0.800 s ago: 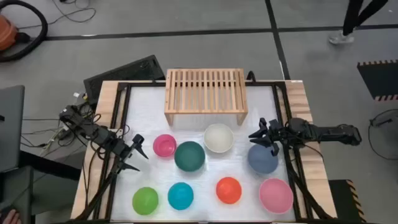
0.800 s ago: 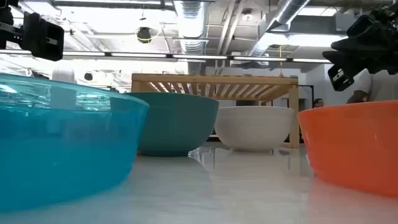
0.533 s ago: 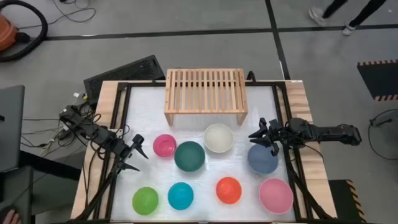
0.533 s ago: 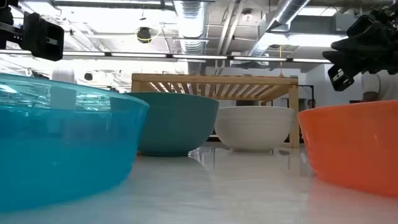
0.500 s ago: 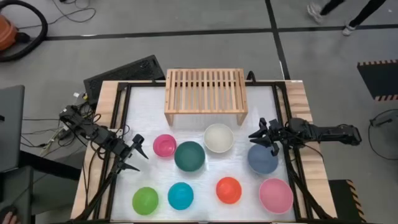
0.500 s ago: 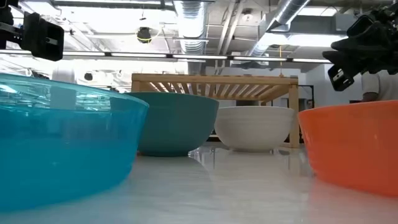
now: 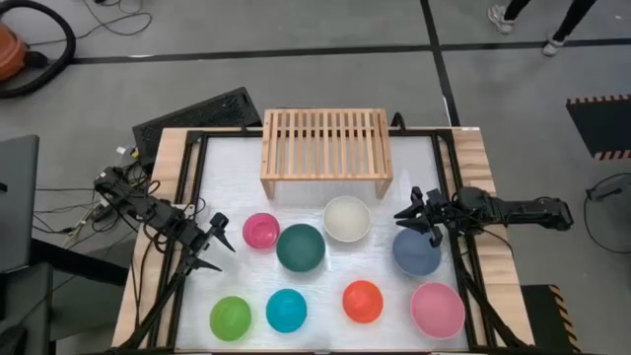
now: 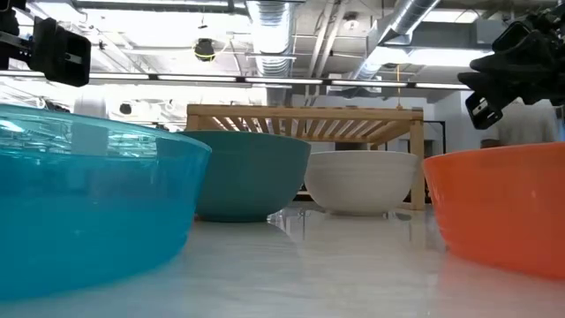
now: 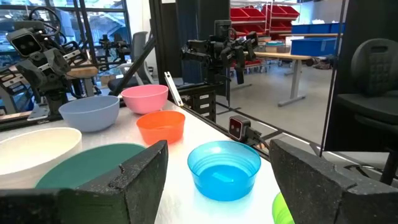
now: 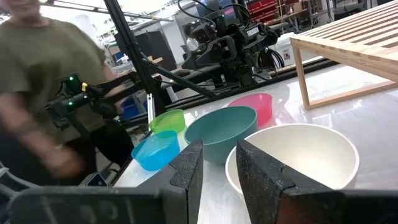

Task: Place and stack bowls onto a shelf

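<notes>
The light-wood shelf (image 7: 324, 150) stands at the table's far middle with nothing on its slats. All the bowls sit on their bases on the white tabletop: magenta (image 7: 261, 230), dark teal (image 7: 301, 248), cream (image 7: 346, 219), slate blue (image 7: 417, 252), lime green (image 7: 230, 318), cyan (image 7: 286, 311), orange-red (image 7: 362, 301), pink (image 7: 437, 310). My left gripper (image 7: 212, 242) hovers wide open at the table's left, left of the magenta bowl. My right gripper (image 7: 414, 217) hangs above the slate blue bowl's far rim, its fingers (image 10: 186, 171) apart by a narrow gap, holding nothing.
A black frame (image 7: 197, 197) runs around the tabletop, with wooden borders outside it. A person (image 10: 50, 74) shows in the right wrist view beyond the table's left side. Bare tabletop lies between the shelf and the bowls.
</notes>
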You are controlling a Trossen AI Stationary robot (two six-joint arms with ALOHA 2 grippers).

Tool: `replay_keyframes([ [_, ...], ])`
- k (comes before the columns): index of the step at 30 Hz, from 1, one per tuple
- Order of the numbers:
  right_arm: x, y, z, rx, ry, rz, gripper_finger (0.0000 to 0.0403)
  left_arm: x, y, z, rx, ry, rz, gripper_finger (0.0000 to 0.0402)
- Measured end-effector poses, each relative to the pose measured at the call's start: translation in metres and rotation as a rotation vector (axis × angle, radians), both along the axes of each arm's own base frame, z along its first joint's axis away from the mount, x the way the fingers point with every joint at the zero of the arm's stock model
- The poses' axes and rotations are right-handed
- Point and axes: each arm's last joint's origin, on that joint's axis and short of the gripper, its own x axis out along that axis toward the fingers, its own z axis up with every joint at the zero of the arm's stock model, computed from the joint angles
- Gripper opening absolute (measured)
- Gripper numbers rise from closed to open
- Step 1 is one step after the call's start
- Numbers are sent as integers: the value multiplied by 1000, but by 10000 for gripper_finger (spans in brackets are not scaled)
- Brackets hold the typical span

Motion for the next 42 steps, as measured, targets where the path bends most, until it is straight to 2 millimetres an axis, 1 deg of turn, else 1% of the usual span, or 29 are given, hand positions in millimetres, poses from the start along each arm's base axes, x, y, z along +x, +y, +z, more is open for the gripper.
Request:
replay_keyframes([
  [10, 0, 0, 0, 0, 0, 0, 123, 0, 0, 0, 0, 0, 2, 265],
  [12, 0, 0, 0, 0, 0, 0, 123, 1, 2, 1, -20, -4, 71, 265],
  [15, 0, 0, 0, 0, 0, 0, 123, 3, 7, 6, -111, -16, 246, 265],
  [18, 0, 0, 0, -5, -1, 0, 123, 3, 11, 11, -311, 1, 347, 265],
  [19, 0, 0, 0, -40, -5, -2, 123, 3, 11, 11, -386, 24, 367, 265],
  [21, 0, -1, 0, -169, -21, -22, 123, 3, 13, 11, -511, 70, 393, 265],
  [23, 0, -1, 0, -282, -33, -33, 123, 3, 15, 11, -599, 80, 463, 265],
  [25, 0, -1, 0, -347, -42, -33, 123, 3, 18, 11, -639, 65, 563, 265],
  [27, 0, -1, 0, -362, -44, -37, 123, 3, 21, 10, -670, 51, 657, 265],
  [30, 0, -3, -1, -403, -33, -99, 123, 2, 23, 10, -690, 34, 733, 265],
  [33, 0, -3, -1, -484, -40, -103, 123, 2, 24, 11, -695, 24, 771, 265],
  [35, 0, -3, -1, -503, -43, -101, 123, 1, 25, 11, -703, 15, 789, 265],
  [40, 0, -3, 0, -497, -48, -101, 123, 1, 25, 12, -829, 26, 763, 265],
  [42, 0, -3, 0, -441, -45, -101, 123, 1, 25, 12, -910, 30, 761, 265],
])
